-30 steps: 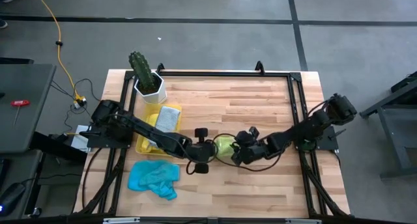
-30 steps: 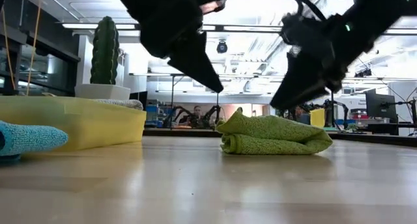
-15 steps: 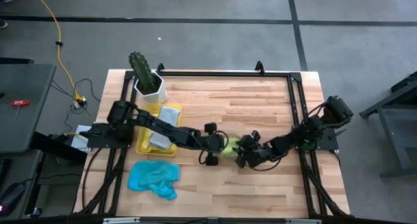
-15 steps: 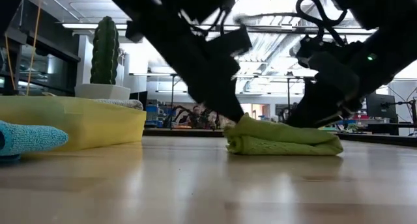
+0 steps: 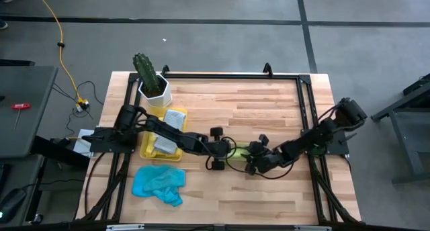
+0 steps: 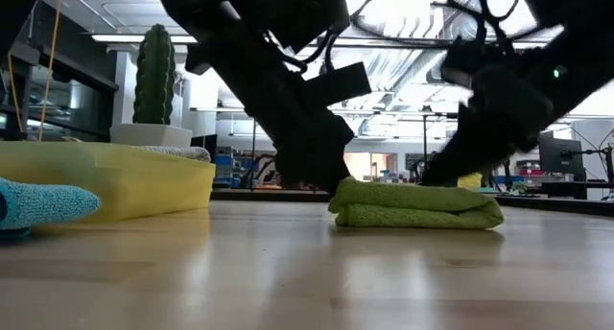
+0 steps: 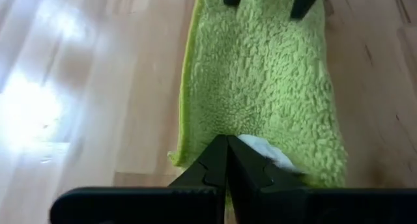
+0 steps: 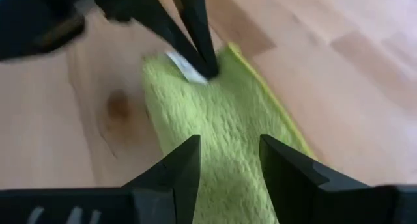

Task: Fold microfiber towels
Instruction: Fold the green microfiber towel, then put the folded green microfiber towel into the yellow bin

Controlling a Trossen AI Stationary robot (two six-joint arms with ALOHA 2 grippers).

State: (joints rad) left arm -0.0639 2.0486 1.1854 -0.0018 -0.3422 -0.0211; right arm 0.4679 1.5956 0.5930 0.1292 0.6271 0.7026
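A lime green microfiber towel [image 5: 238,152], folded into a narrow flat pad, lies mid-table [image 6: 417,203]. My left gripper [image 5: 229,152] is shut, with its tips down on the towel's left end, beside a white label [image 7: 264,150]. My right gripper [image 5: 249,158] is open over the towel's right end, its two fingers [image 8: 186,160] spread across the pad's width. In the low view the left gripper [image 6: 324,176] and the right gripper [image 6: 449,175] come down on the towel from either side. My left gripper presses its shut fingertips [image 7: 226,144] down on the towel's left end [image 7: 215,123], next to the white label. It comes slanting down from the table's left. The towel lies flat on the table. My right gripper sets its open fingertips on the top layer at the towel's right end [image 8: 225,129], slanting down from the table's right. The low view shows it meeting the towel's top [image 6: 443,183]. Nothing is pinched between the fingers.
A yellow tray [image 5: 146,148] holding a pale cloth sits at the left, with a cactus in a white pot [image 5: 152,82] behind it. A light blue towel [image 5: 159,183] lies crumpled near the front left. A black frame rail [image 5: 228,76] borders the table.
My left gripper has moved down and toward the table's right onto the green towel's left end. My right gripper has sunk onto its right end. The towel, puffed up before, is now pressed into a flatter pad.
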